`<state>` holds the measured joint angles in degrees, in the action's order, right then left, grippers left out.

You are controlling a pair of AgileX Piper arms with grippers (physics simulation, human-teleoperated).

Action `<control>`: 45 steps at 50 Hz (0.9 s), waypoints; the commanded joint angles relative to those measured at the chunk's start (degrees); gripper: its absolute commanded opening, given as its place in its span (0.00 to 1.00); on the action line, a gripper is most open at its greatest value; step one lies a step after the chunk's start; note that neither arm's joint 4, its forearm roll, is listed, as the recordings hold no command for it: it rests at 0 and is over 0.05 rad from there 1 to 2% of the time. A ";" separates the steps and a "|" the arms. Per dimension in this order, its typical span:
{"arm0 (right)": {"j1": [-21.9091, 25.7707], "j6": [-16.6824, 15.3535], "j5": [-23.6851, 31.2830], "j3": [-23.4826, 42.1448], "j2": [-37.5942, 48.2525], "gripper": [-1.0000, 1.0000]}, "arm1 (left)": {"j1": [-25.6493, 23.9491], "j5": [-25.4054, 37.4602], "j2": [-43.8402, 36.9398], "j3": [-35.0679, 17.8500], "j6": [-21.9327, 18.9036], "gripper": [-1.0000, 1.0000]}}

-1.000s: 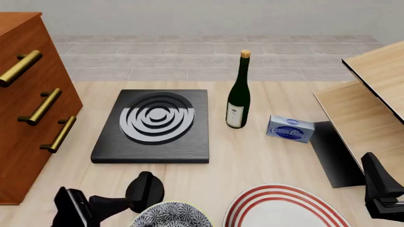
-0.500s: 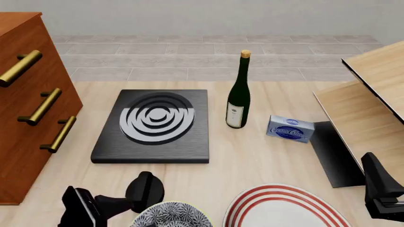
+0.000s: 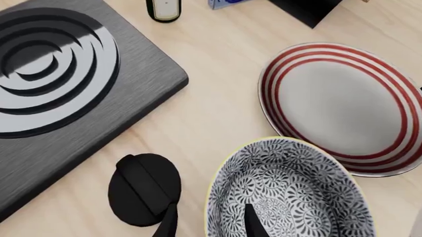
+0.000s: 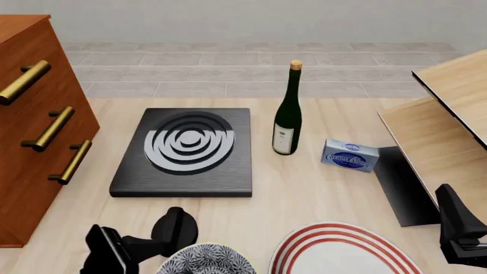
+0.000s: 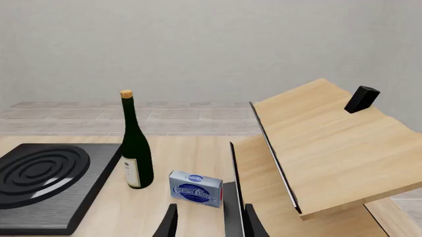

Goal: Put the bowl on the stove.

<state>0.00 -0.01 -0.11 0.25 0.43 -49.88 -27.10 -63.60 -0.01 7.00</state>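
Note:
The bowl (image 3: 290, 192), blue-and-white patterned inside with a pale rim, sits at the table's near edge, cut off in the front view (image 4: 205, 261). My left gripper (image 3: 209, 224) is open, one finger outside the bowl's rim and the other over its inside. Further back on the left lies the stove (image 4: 186, 149), a black slab with grey burner rings (image 3: 46, 74), also caught by the right wrist view (image 5: 39, 173). My right gripper (image 5: 211, 224) is open and holds nothing, low at the right edge (image 4: 460, 234), far from the bowl.
A black knob (image 4: 175, 228) stands between bowl and stove, close to the left fingers (image 3: 144, 187). A red-ringed white plate (image 4: 343, 251) lies right of the bowl. A wine bottle (image 4: 288, 114), a blue box (image 4: 349, 155), a wooden drawer cabinet (image 4: 31, 125) and a wooden shelf (image 4: 449, 125) surround the area.
My left arm has slid a little to the right, toward the bowl. The right arm, bowl and other objects have stayed put.

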 commanded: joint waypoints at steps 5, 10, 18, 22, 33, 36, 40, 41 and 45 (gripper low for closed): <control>0.00 0.00 0.00 0.00 0.00 1.00 | -0.60 -3.37 -4.33 0.00 -0.23 1.00; 0.00 0.01 0.00 0.00 0.01 1.00 | -0.88 -4.44 -5.60 0.00 -0.20 1.00; -0.01 0.00 0.00 0.00 0.01 1.00 | -0.89 -5.22 -6.52 0.00 -0.39 1.00; 0.00 0.01 0.00 0.00 0.01 1.00 | -0.88 -5.76 -7.13 0.00 -0.41 1.00; 0.01 0.01 0.00 0.00 0.01 1.00 | -0.59 -7.11 -8.70 0.00 -0.81 1.00; 0.00 0.01 0.00 0.00 -0.01 1.00 | -0.45 -7.84 -9.50 0.00 -0.83 1.00; 0.00 0.00 0.00 0.00 0.01 1.00 | -0.31 -8.93 -10.74 0.00 -0.80 1.00; 0.01 0.00 0.00 0.00 -0.01 1.00 | -0.32 -9.14 -10.96 0.00 -0.88 1.00; 0.00 0.00 0.00 0.00 0.00 1.00 | -0.35 -10.32 -12.33 0.00 -0.91 1.00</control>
<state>0.00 -0.01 -0.11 0.25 0.43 -50.33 -35.34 -73.01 -0.08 6.50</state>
